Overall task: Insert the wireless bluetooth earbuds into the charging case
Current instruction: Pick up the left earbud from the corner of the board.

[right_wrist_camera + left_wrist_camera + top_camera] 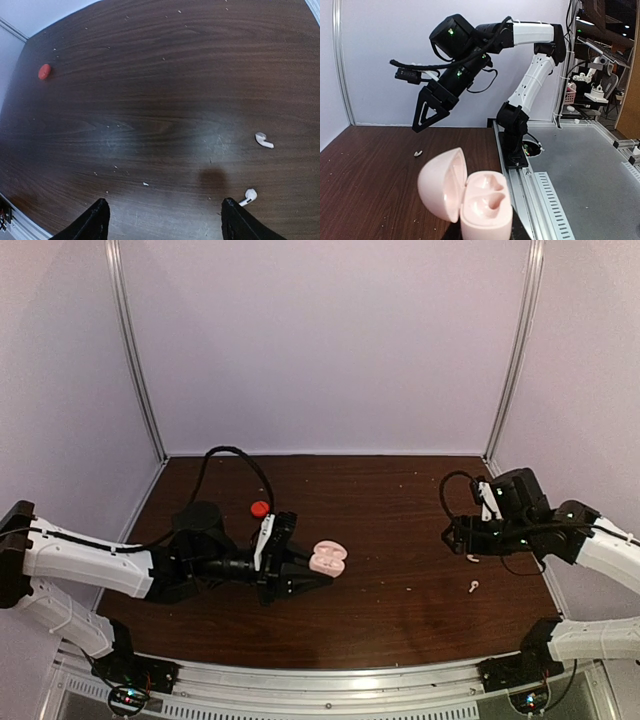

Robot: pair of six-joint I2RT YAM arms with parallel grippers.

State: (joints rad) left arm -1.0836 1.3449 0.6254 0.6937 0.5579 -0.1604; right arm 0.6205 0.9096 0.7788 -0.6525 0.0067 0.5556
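Toward the right side of the dark wood table [400,625] lies one white earbud [472,558], loose on the wood. A second white earbud [472,587] sits just nearer the front rail [330,680], and the two are close together without touching. Both are close to the table's right edge and the pale side wall [590,370], so there is little room on that side. A broad stretch of bare wood runs leftward from them to the middle of the table. The right gripper [453,534] hangs just above and beside the farther of the pair, tilted down toward the wood. Its fingers [97,222] are spread wide with nothing between them. In its wrist view one earbud lies just beside the tip of the right-hand finger, outside the gap, and the other lies a little farther ahead on the same side. Well apart from them, left of centre, the pink charging case [328,558] is clamped in the closed left gripper [310,573]. Its lid is swung open and both moulded wells [487,192] are bare. Behind that gripper, toward the back wall, a small red-orange object [260,508] rests on the wood beside a black cable [215,455]. It is a round disc or cap, not an earbud.
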